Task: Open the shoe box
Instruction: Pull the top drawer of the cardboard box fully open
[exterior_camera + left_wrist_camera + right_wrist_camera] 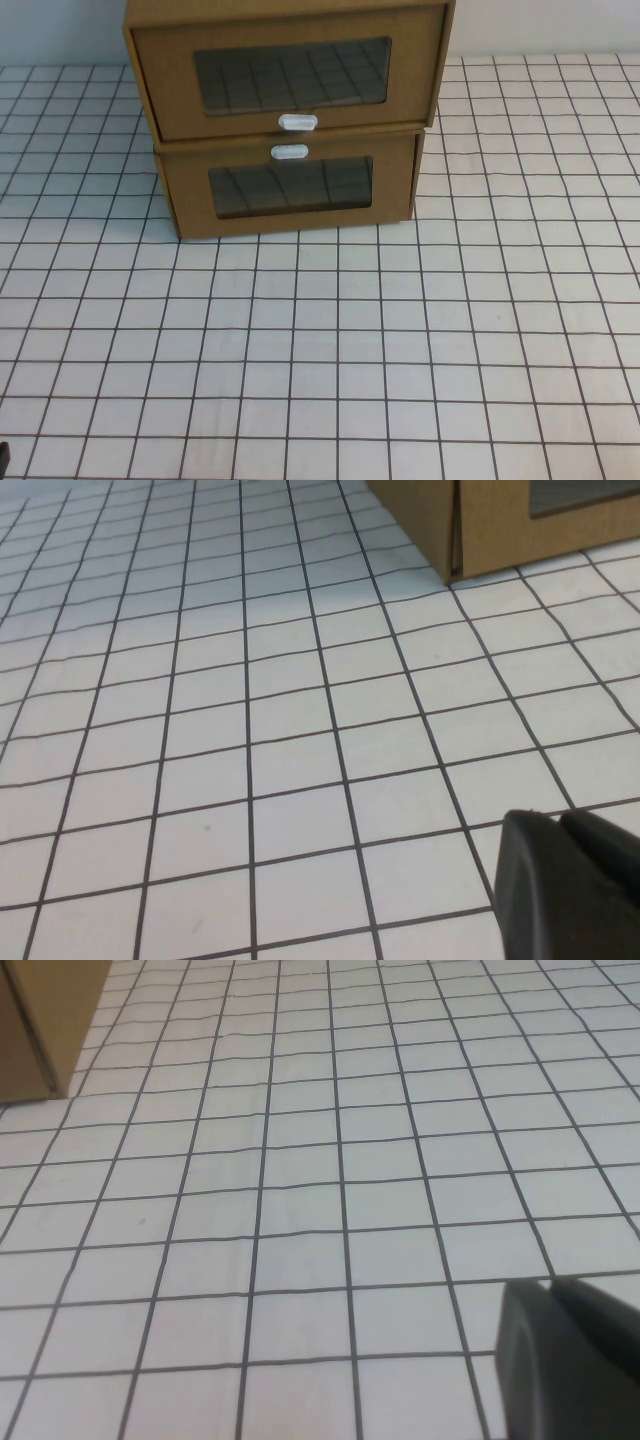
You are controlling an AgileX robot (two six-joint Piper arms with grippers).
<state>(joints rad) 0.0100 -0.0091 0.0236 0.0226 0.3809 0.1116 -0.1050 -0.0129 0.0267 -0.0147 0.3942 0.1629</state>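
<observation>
Cardboard shoe box (290, 190) at upper centre is looking light and easily dented, needing a gentle pull on its white handle (290, 152), while the right gripper (552, 1285) is hovering closed and empty over the table (300, 1210), and the left gripper (560, 818) is hovering there too, also closed and empty.

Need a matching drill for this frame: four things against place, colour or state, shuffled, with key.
1 upper shoe box
2 lower handle
3 table sheet
4 right hand

a white with dark grid
b shut, low over the sheet, clear of the boxes
c closed, stacked on the lower shoe box
d white, at its front's top edge

Pairs: 1-c, 2-d, 3-a, 4-b.
The left hand is also shut, over the sheet, short of the boxes.
</observation>
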